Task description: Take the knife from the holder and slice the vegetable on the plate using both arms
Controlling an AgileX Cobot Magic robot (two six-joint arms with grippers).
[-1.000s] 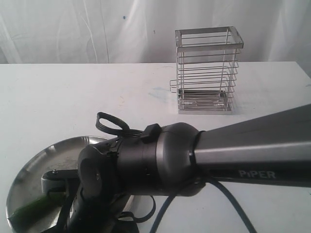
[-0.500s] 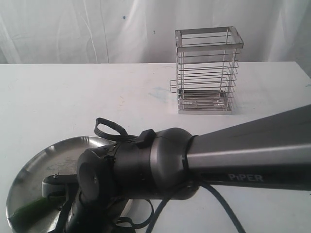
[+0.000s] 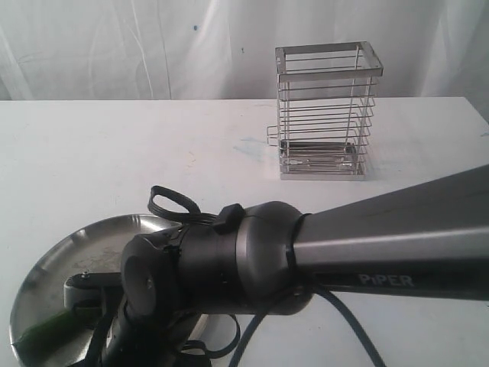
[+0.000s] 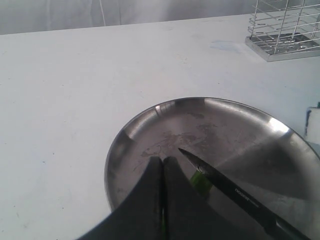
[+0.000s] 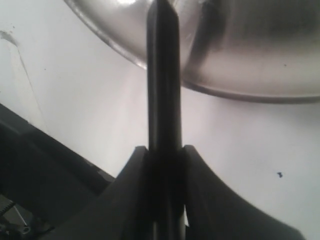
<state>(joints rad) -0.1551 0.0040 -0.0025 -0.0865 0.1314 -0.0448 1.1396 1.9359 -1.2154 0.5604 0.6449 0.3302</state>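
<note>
right claw [image 5: 165, 165] clamps knife [image 4: 225, 186] handle, stiff, light | left claw [image 4: 162, 200] pinches slick vegetable [image 4: 201, 183], plate [image 4: 130, 135] 6 o'clock | hold ends firm

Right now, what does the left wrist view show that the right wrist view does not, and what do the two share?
Only the left wrist view shows the pointed black knife blade over a sliver of the green vegetable, the left gripper with fingers pressed together, and a corner of the silver wire holder. Only the right wrist view shows the right gripper clamping the knife's handle. Both show the round stainless-steel plate on the white table.
</note>
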